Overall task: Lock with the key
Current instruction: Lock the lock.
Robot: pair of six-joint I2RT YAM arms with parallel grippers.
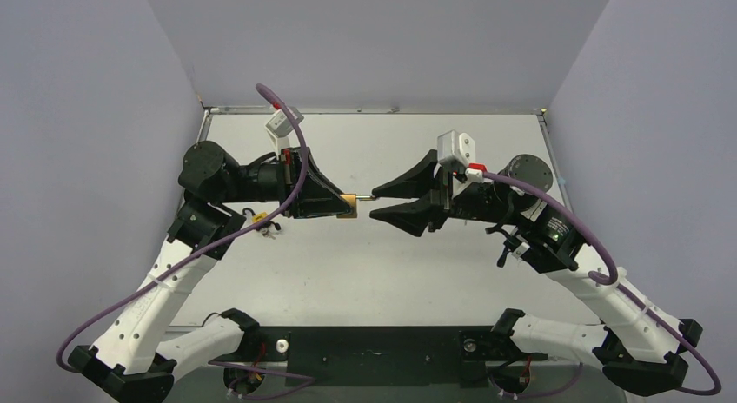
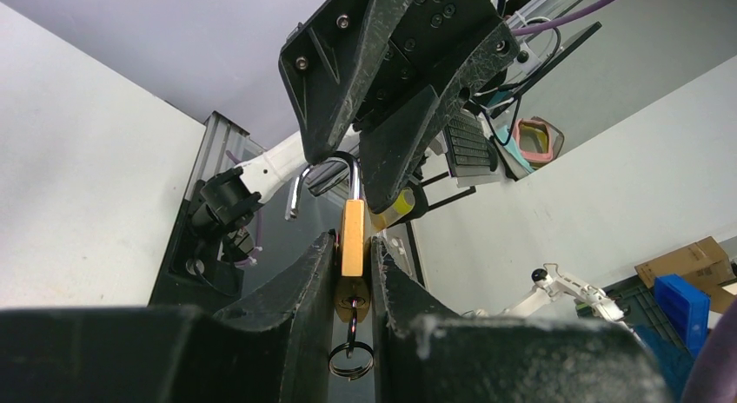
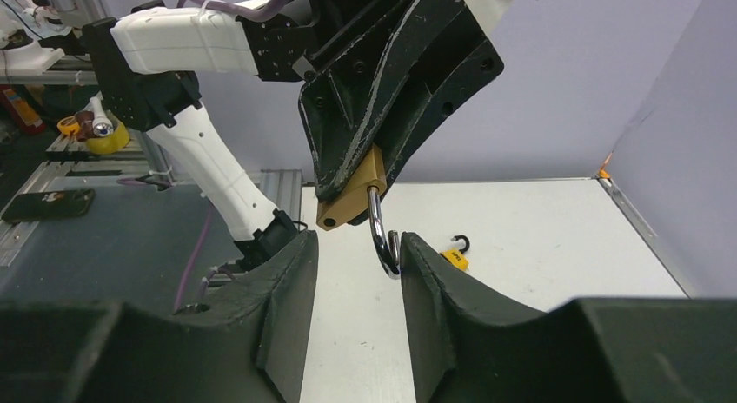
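My left gripper [image 1: 335, 201] is shut on the body of a brass padlock [image 1: 348, 203], held in the air above the table. In the left wrist view the padlock [image 2: 352, 234] sits between my fingers [image 2: 313, 281]. A key [image 2: 354, 312] is in its bottom keyhole, and a key ring [image 2: 351, 361] hangs from the key. The steel shackle [image 2: 335, 173] is open and points at my right gripper [image 1: 388, 200]. In the right wrist view my right gripper [image 3: 356, 247] is open. The shackle [image 3: 379, 234] lies between its fingers, close against the right finger [image 3: 426, 281].
A small yellow padlock with a black shackle [image 3: 454, 257] lies on the white table [image 1: 374, 273], below the left arm in the top view [image 1: 261, 219]. Grey walls stand on the left, right and back sides. Purple cables loop off both arms.
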